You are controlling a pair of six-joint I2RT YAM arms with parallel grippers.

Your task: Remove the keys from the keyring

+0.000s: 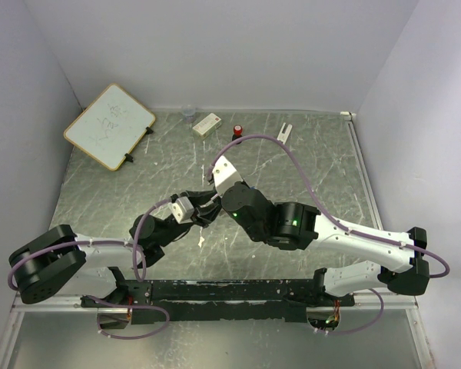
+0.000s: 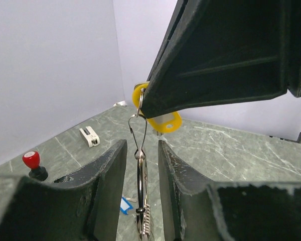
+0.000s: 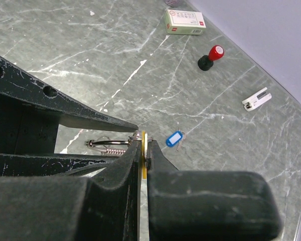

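Straddling the hanging keyring [image 2: 142, 181], the left fingers [image 2: 108, 186] stood apart, not gripping it; above, the right fingers [image 2: 215, 55] were clamped together on the yellow-headed key [image 2: 165, 122]; farther off, a blue-headed key [image 3: 174, 139] lay loose on the counter [image 3: 90, 50]

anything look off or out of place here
The whiteboard sits askew in the far left corner, at a slant to the table edges. A blue-tagged key lies loose on the table, away from the yellow tag clamped in the right gripper.
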